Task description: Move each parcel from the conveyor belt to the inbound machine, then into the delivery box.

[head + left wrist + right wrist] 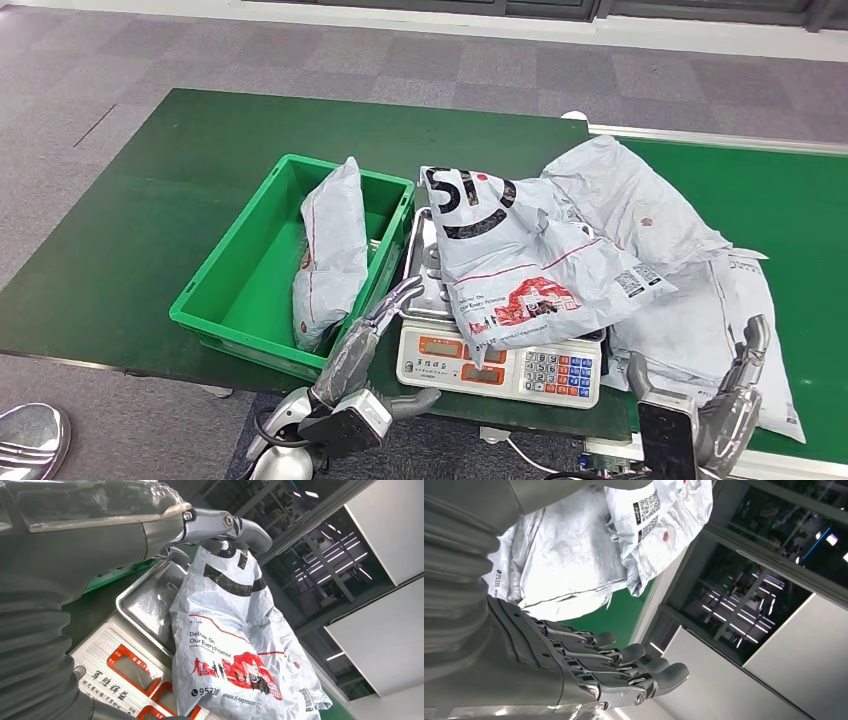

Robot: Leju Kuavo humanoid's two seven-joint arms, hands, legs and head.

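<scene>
Head view, near to far, as I log it: left hand empty, fingers spread, just beside the scale; right hand empty, fingers extended apart, near grey parcels on the conveyor belt. Printed parcel lies on the scale's tray. One parcel leans inside the green box.

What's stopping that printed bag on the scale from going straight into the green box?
Little that I can see. The printed parcel lies on the scale, right beside the green box. One grey parcel already leans inside, but open floor remains. The left hand reaches up between scale and box, holding nothing.
</scene>
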